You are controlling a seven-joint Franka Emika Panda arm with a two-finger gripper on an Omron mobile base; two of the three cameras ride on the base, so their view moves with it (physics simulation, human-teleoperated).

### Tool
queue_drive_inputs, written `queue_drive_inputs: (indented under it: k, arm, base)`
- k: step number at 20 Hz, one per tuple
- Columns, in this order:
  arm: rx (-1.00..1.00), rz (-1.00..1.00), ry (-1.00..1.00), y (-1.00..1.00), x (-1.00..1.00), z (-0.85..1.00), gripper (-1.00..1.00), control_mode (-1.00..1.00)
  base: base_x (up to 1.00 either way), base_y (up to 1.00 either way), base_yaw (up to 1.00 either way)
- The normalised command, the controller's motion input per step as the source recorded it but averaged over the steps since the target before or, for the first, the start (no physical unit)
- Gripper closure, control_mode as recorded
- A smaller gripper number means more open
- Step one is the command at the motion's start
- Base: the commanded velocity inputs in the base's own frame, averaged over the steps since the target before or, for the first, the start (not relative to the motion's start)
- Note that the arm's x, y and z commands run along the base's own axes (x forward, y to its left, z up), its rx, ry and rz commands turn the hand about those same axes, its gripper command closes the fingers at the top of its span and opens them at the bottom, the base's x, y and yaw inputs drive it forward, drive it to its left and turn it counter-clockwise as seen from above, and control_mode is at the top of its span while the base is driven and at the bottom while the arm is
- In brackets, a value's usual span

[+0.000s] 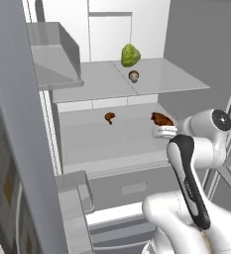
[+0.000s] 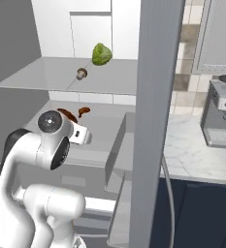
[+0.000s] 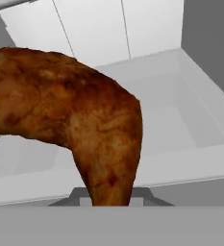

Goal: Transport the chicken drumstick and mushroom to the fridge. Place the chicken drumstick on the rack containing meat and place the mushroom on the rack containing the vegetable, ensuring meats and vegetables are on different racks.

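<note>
Brown, roasted skin is crowding my hand view: I am holding the chicken drumstick (image 3: 80, 120) with its narrow bone end running down toward the fingers, whose tips I cannot make out beneath it, and its fat end leaning up and away to the left of that view. My gripper (image 1: 165, 130) is pinching tight on that narrow end, and in the left base view I am seeing the drumstick riding just above the white hand, right at the front right of the lower rack (image 1: 102, 144). In the right base view the same hand is sitting just past the arm's round joint, with the meat poking out behind it. I am judging the carry as nearly over and the set-down as the step in hand. What the coming move is turning on, as I read it, is that the rack surface is lying directly below and ahead of the drumstick, so I would be easing forward and down, laying the long axis flat rather than standing it on the bone. Farther in on that same lower rack, a smaller brown piece of meat (image 1: 109, 117) is lying well apart to the left, which is marking this as the meat level. Up on the glass shelf (image 1: 171, 79) above, the mushroom (image 1: 134, 76) is already sitting just in front of a green leafy vegetable (image 1: 130, 55), so that half of the job is looking finished to me.
</note>
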Motion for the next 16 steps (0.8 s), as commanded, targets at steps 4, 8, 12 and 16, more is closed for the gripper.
queue_drive_inputs:
  k: [4, 8, 12, 16]
  arm:
    - [0.02, 0.0, 0.02, 0.0, 0.73, -0.4, 1.0, -1.0]
    - [0.0, 0.0, 0.11, 0.0, 0.61, -0.4, 1.0, -1.0]
    - [0.0, 0.0, 0.25, 0.0, 0.62, -0.51, 1.0, -1.0]
    - [0.0, 0.0, 0.16, 0.0, 0.63, -0.46, 1.0, -1.0]
  base:
    - [0.0, 0.0, 0.0]
    - [0.0, 0.0, 0.0]
    - [0.0, 0.0, 0.0]
    - [0.0, 0.0, 0.0]
